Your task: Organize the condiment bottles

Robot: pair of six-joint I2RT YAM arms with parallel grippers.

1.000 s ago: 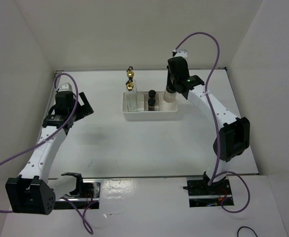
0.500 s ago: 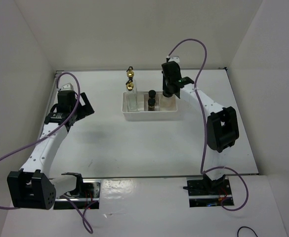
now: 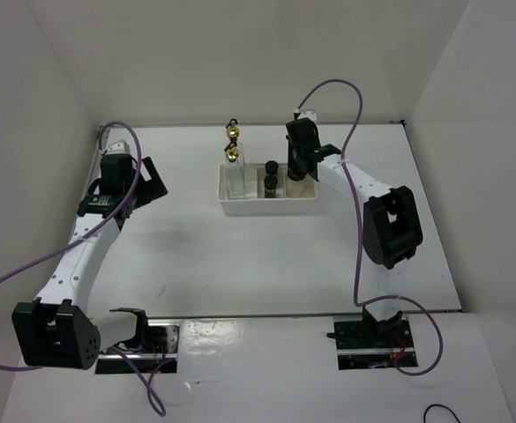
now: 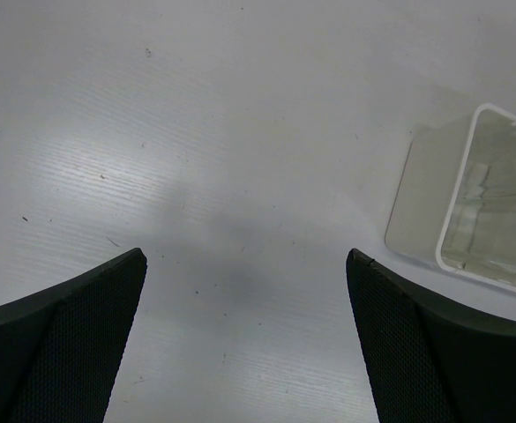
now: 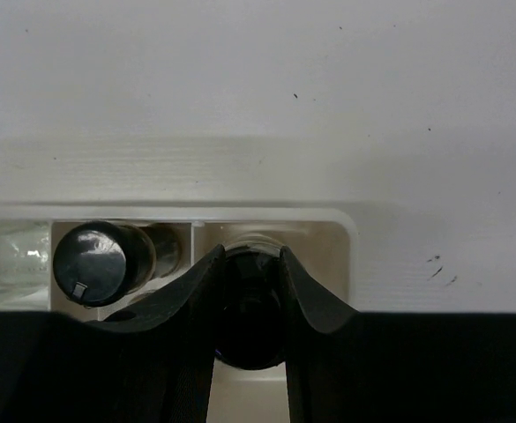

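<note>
The right claw [image 5: 249,257], clamped on the pale jar [image 5: 249,326], has just lowered it into the tray's [image 3: 266,210] three-o'clock slot, ready to release; the left claw [image 4: 244,260] gapes idle.

White divided tray [image 3: 266,208] sits on white table [image 3: 266,264], 12 o'clock of table centre, long side running 9-to-3. White walls [image 3: 240,62] enclose table at 9, 12, 3 o'clock. Small dark scuff [image 3: 162,291] at 8 o'clock.

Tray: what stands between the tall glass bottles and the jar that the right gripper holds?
Two small dark jars with black caps, in the middle compartment; the top external view shows them.
</note>
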